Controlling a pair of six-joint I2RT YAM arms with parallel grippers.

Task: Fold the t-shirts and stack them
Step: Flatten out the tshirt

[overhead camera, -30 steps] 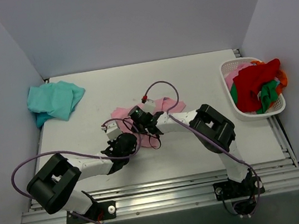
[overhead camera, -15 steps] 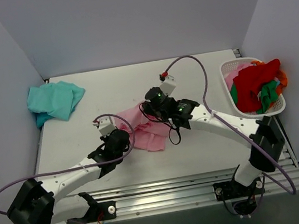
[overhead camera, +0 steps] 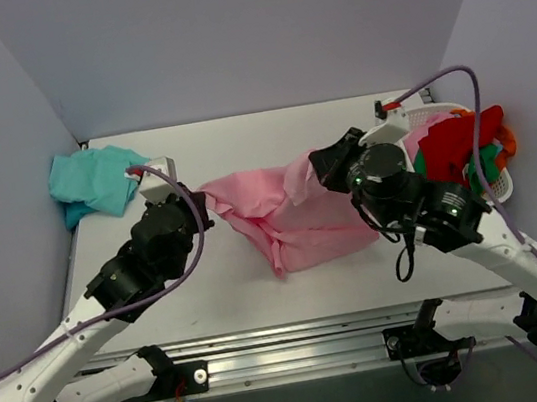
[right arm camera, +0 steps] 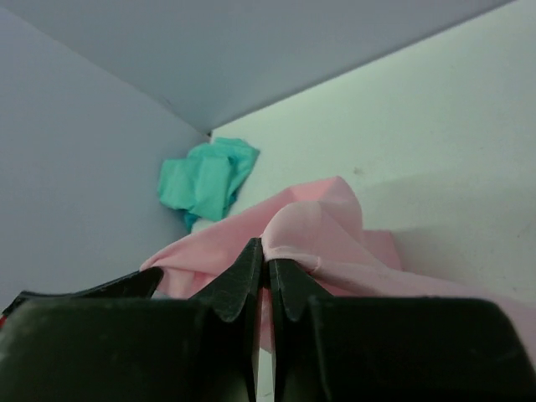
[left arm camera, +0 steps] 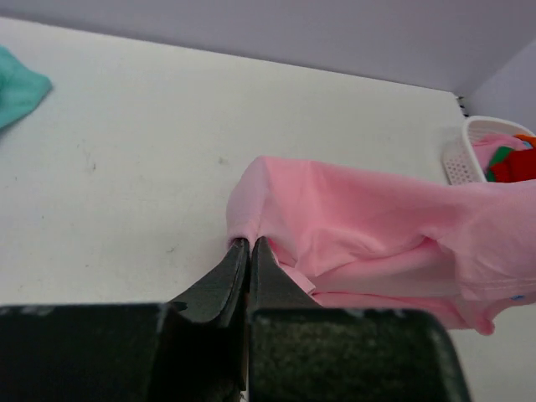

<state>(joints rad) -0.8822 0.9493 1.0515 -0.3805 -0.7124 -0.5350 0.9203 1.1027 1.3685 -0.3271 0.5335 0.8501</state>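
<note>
A light pink t-shirt [overhead camera: 286, 214] hangs stretched between both arms above the middle of the table, its lower part sagging toward the surface. My left gripper [overhead camera: 201, 206] is shut on the pink t-shirt's left edge [left arm camera: 251, 209], the cloth pinched at its fingertips [left arm camera: 238, 251]. My right gripper [overhead camera: 321, 163] is shut on the shirt's right edge [right arm camera: 310, 226]. A teal t-shirt [overhead camera: 96, 181] lies crumpled in the far left corner of the table, also seen as teal cloth [right arm camera: 205, 180] in the right wrist view.
A white plastic basket [overhead camera: 420, 116] stands at the far right edge, holding red, green and orange garments [overhead camera: 459, 157]. Grey walls enclose the table on three sides. An aluminium rail [overhead camera: 290, 344] runs along the near edge.
Both arms have lifted and spread apart, left going left, right going right. The pink t-shirt rose from a crumpled heap on the table and now hangs stretched between them.
</note>
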